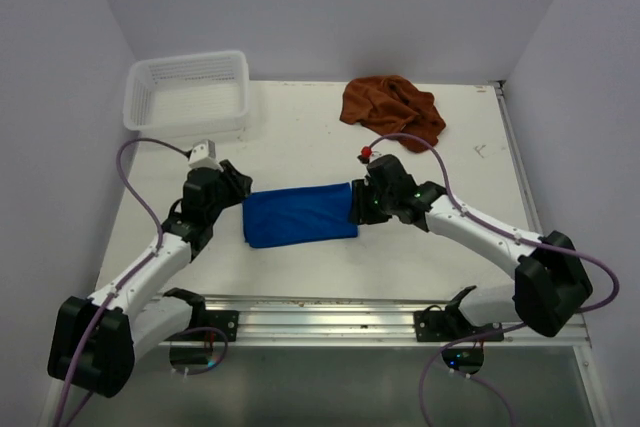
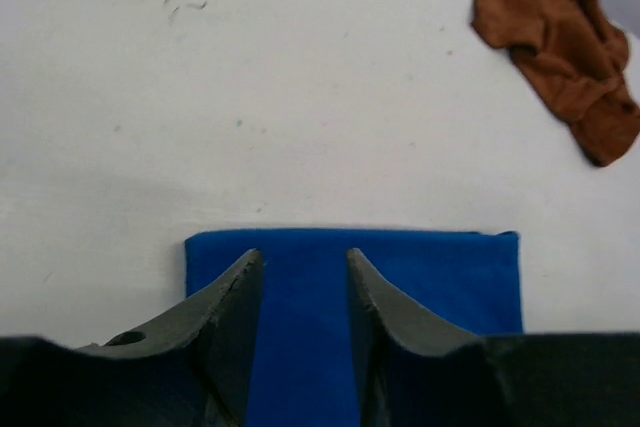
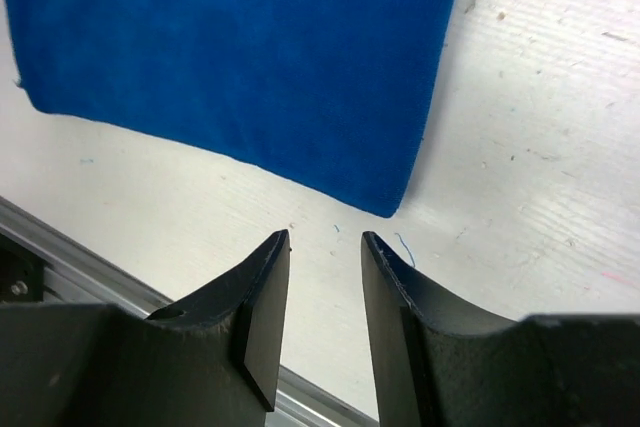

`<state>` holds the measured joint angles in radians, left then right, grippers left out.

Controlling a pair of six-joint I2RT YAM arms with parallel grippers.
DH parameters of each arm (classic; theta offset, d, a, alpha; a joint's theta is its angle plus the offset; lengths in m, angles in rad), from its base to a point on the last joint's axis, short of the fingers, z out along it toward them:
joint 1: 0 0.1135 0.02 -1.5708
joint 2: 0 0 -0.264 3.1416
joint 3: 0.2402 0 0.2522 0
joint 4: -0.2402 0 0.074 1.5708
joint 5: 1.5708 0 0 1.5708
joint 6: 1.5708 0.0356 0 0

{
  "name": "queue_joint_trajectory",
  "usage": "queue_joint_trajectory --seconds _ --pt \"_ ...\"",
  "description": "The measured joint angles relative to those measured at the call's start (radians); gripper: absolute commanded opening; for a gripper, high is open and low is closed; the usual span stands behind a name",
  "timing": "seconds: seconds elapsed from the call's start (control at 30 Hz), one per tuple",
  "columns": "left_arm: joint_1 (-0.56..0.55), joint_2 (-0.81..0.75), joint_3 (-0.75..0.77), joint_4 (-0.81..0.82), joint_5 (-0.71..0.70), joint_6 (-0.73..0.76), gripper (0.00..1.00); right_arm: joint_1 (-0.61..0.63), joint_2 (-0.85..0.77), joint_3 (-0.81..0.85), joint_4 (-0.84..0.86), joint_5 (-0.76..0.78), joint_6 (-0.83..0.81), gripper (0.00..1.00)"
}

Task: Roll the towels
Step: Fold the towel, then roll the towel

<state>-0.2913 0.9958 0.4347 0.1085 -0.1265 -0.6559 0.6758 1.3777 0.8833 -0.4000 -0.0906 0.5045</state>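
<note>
1. The folded blue cloth towel (image 1: pixel 300 214) lies flat on the white table (image 1: pixel 300 117) as a long rectangle, with its long sides running left-right.
2. Its edges look straight and its corners square in both wrist views. The left end is a little wider than the right.
3. Beyond the towel's far edge is bare tabletop. The crumpled rust-brown towel (image 1: pixel 392 107) sits well apart to the far right, and the white plastic mesh basket (image 1: pixel 187 125) well apart to the far left.
4. On the towel's near side a strip of bare table runs up to the aluminium rail (image 1: pixel 330 309).
5. The left gripper (image 1: pixel 238 192) is at the towel's left end, its arm bent in from the near left. In the wrist view its fingertips (image 2: pixel 250 265) sit over the blue cloth. The jaws are parted by a narrow gap with the towel showing between them, and whether they touch the cloth cannot be told.
6. The right gripper (image 1: pixel 358 204) is at the towel's right end, its arm reaching in from the near right. In the wrist view its fingertips (image 3: pixel 280 242) are just short of the towel's near corner. The jaws are parted by a narrow gap over bare table and hold nothing.
</note>
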Motion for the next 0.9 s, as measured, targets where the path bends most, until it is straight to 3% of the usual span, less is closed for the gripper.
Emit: queue_joint_trajectory --seconds 0.07,0.1,0.17,0.2,0.53,0.9 --pt "0.0 0.027 0.081 -0.025 0.03 0.011 0.56 0.0 -0.048 -0.001 -0.004 0.026 0.021 0.4" --pt "-0.001 0.054 0.132 -0.027 0.052 0.016 0.69 0.0 -0.066 -0.003 -0.003 0.037 0.032 0.41" --pt "-0.006 0.113 0.223 -0.025 0.105 0.019 0.85 0.0 -0.09 -0.022 0.018 0.055 0.063 0.48" --pt "-0.013 0.142 0.26 -0.019 0.129 0.017 0.99 0.0 -0.097 -0.04 0.027 0.061 0.081 0.5" --pt "-0.113 0.401 0.423 0.024 0.304 -0.018 0.99 -0.002 -0.066 -0.183 0.109 0.079 0.205 0.51" --pt "-0.212 0.659 0.595 0.035 0.4 -0.041 0.81 -0.003 0.045 -0.213 0.233 0.096 0.319 0.46"
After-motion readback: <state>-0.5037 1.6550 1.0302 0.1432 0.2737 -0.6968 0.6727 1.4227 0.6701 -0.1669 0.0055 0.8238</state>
